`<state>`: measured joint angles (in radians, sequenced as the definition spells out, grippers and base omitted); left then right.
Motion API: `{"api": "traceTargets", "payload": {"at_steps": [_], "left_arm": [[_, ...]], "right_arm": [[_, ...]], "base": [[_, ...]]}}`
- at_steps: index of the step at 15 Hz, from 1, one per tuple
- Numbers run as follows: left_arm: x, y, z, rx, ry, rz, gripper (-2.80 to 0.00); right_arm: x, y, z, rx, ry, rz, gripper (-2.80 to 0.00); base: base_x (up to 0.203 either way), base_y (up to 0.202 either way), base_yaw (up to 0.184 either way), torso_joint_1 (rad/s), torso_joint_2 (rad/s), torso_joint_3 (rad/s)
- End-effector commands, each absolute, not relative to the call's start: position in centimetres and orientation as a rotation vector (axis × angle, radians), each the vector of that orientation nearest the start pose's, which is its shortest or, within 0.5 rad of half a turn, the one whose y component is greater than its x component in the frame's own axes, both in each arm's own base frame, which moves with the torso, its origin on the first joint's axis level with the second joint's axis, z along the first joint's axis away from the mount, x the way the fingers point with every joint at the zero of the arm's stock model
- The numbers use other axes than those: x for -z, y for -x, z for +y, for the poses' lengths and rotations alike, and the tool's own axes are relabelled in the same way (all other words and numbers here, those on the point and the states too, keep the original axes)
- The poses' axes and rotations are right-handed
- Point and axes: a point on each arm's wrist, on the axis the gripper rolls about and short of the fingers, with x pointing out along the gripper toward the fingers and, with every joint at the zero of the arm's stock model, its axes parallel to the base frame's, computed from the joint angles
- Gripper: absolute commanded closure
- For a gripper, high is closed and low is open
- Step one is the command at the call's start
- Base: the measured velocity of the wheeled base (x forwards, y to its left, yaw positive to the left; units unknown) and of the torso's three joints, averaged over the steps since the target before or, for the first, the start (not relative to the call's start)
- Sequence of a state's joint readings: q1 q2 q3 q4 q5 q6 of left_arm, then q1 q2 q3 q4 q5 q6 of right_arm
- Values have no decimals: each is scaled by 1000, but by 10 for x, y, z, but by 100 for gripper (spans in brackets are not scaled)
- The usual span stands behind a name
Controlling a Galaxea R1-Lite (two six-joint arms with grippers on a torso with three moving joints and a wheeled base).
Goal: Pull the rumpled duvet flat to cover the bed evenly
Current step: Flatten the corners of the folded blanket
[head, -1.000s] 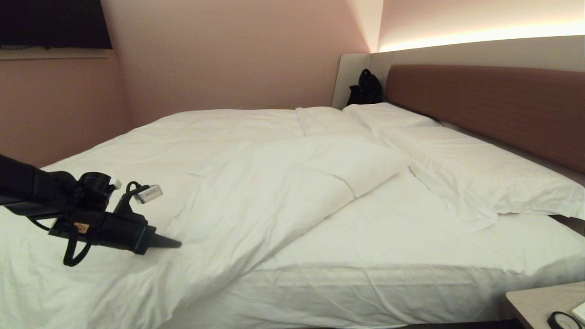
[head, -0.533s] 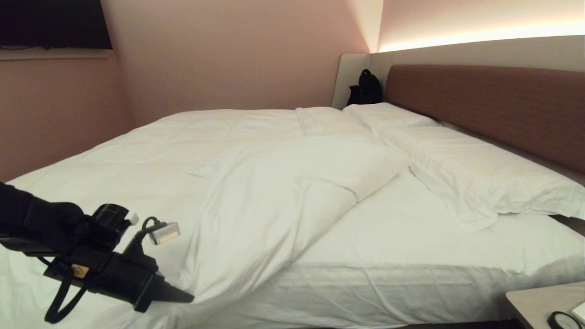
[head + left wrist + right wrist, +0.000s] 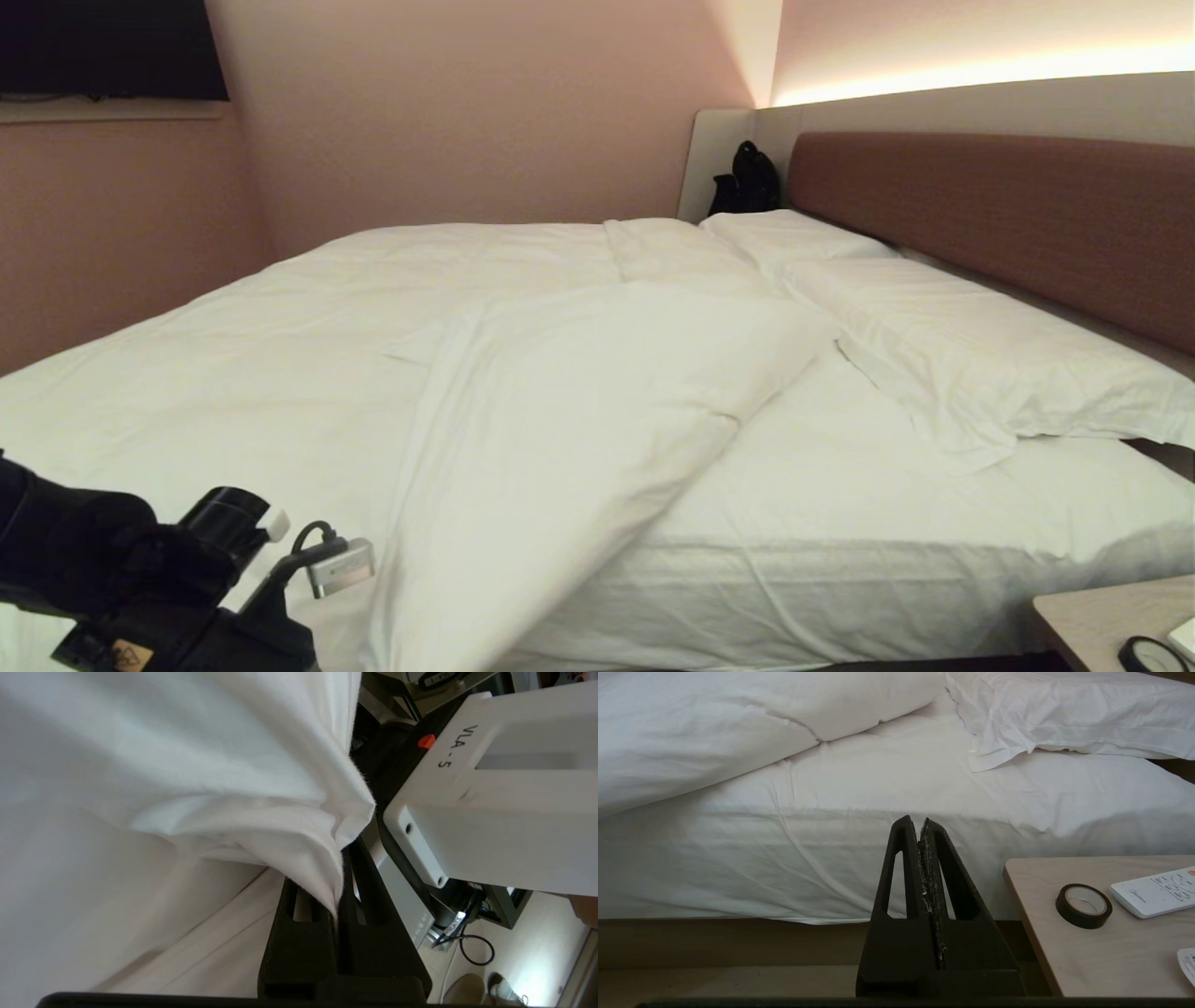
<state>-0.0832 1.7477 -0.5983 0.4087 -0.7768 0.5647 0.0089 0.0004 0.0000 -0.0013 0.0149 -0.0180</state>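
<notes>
Over the last second the left arm has dropped from the middle of the left side of the head view to its bottom left corner, and the duvet [image 3: 560, 411] has come with it: the folded-over flap that lay as a broad slope across the bed [image 3: 934, 523] is now drawn into a longer, narrower, steeper tongue running down over the near edge of the mattress. In the left wrist view the left gripper [image 3: 337, 891] is clamped tight on a bunched corner of that white fabric, the cloth pinched between its black fingers and fanning away taut. I judge this to be the pull phase well under way, yet the cover is not spread: the flap is still doubled on itself, and the fitted sheet [image 3: 840, 485] on the headboard side, below the pillows [image 3: 971, 364], lies bare, so the corner still has to be carried towards that side to unfold it. The right gripper [image 3: 924, 830] hangs parked by the bed's side near the bedside table [image 3: 1064, 933], its fingers pressed together on nothing. Much is hidden: in the head view the left fingertips and the held corner fall below the frame, and how far the duvet hangs towards the floor cannot be seen; the far edge of the bed, though, is in sight
</notes>
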Motion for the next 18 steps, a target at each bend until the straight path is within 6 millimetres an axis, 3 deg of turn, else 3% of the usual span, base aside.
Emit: {"api": "traceTargets", "payload": {"at_steps": [1,6,18], "left_arm": [[-65,-183,-32,1054,133,1282,0],[-59,-181,-32,1060,160,1314,0],[-62,-125,-42,1155,106,1366,0]], "right_arm": [[-76,23,0,-25,18,0,0],[-76,23,0,-25,18,0,0],[-76,23,0,-25,17,0,0]], "base": [[0,0,0,0,0,0],[0,0,0,0,0,0],[0,0,0,0,0,0]]}}
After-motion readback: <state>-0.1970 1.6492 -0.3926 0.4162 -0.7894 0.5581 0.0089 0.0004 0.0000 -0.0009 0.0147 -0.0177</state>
